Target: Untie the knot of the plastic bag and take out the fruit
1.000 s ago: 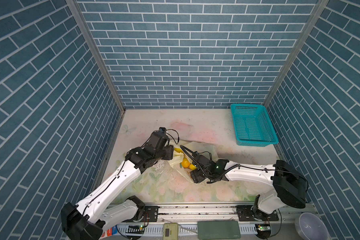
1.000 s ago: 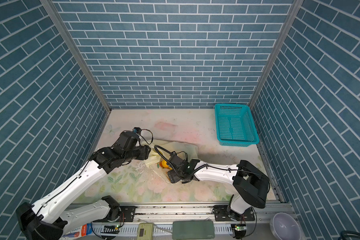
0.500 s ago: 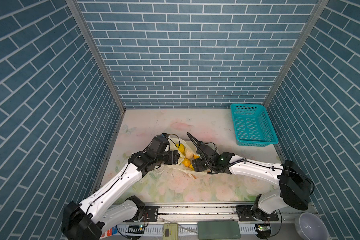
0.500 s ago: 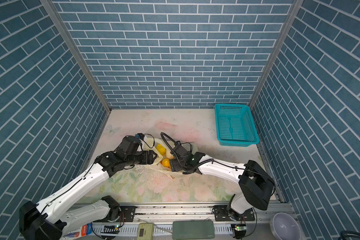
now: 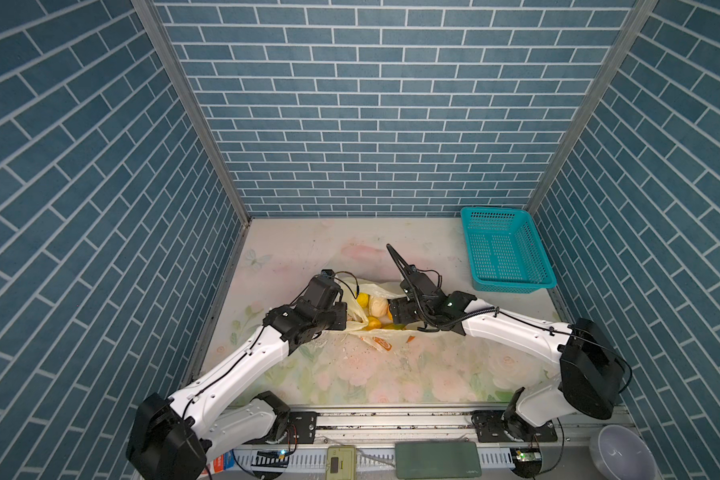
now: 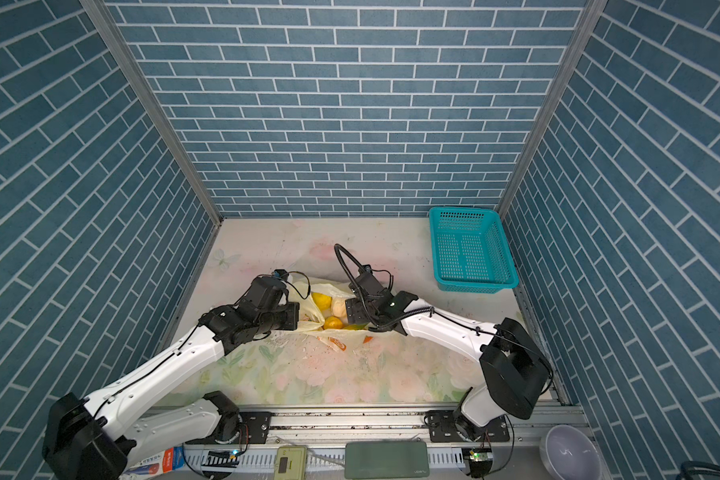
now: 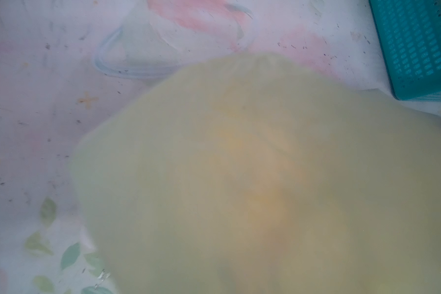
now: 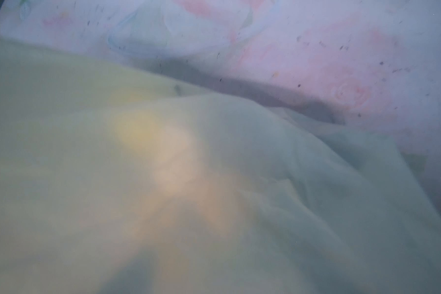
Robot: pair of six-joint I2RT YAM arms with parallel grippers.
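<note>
In both top views the left pincer [image 5: 343,318] sits left of centre, pressed against the left wall of the thin, translucent pale yellow plastic bag [image 5: 355,311], which lies mid-frame on the floral-printed surface [image 5: 350,382]. This pincer is clenched. Its tips are buried in plastic, pinching the bag's left edge. The bag's mouth stands open and fruit [image 6: 321,300] shows inside: a round yellow lemon [image 5: 363,298], a cream-white piece [image 5: 378,306] just right of it, and an orange-yellow piece [image 5: 373,322] below. The right pincer [image 5: 394,311] meets the bag's right edge beside the cream-white piece; whether it is spread or gripping cannot be told. Blurred yellow plastic fills both wrist views. A teal perforated plastic basket [image 5: 504,257] stands at the upper right, well apart.
</note>
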